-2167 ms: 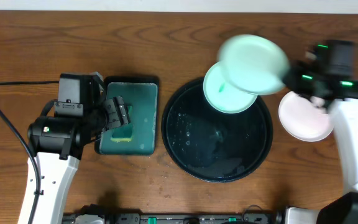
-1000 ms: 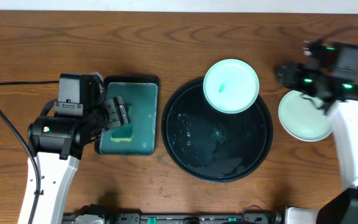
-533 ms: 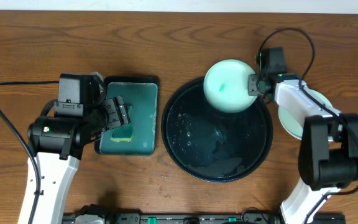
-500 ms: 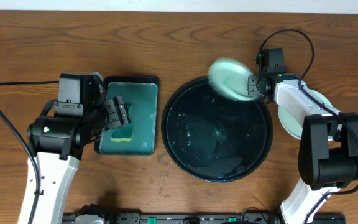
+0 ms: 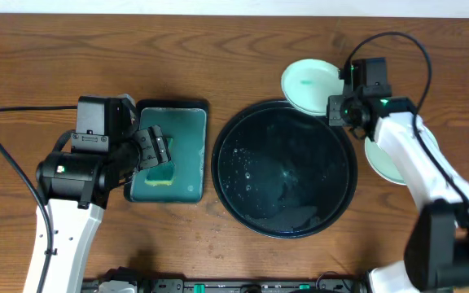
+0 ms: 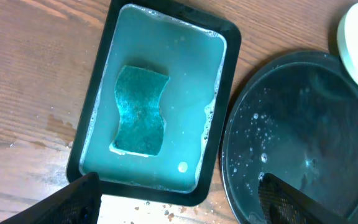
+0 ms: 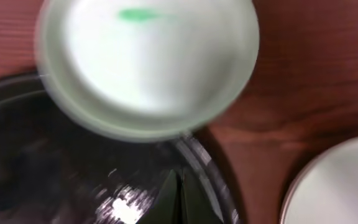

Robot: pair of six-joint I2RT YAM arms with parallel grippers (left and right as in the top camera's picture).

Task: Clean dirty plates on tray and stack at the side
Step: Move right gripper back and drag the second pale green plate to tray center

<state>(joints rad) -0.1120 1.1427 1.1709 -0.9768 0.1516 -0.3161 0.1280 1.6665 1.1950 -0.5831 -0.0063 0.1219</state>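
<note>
We see free room above the tray (image 5: 283, 183), whose middle is bare; at its far right rim the plate (image 5: 309, 83) and the right arm (image 5: 405, 150) stand in the way.

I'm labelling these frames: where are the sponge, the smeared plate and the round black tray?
sponge (image 6: 140, 112): left wrist view, middle of its top.
smeared plate (image 7: 148, 68): right wrist view, its centre.
round black tray (image 5: 283, 175): overhead view, bare wet floor.

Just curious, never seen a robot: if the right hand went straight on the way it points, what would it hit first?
Most likely the plate with the green smear, just ahead of the shut right hand, overlapping the rim of the black tray. Blur leaves it unclear whether they already touch.
</note>
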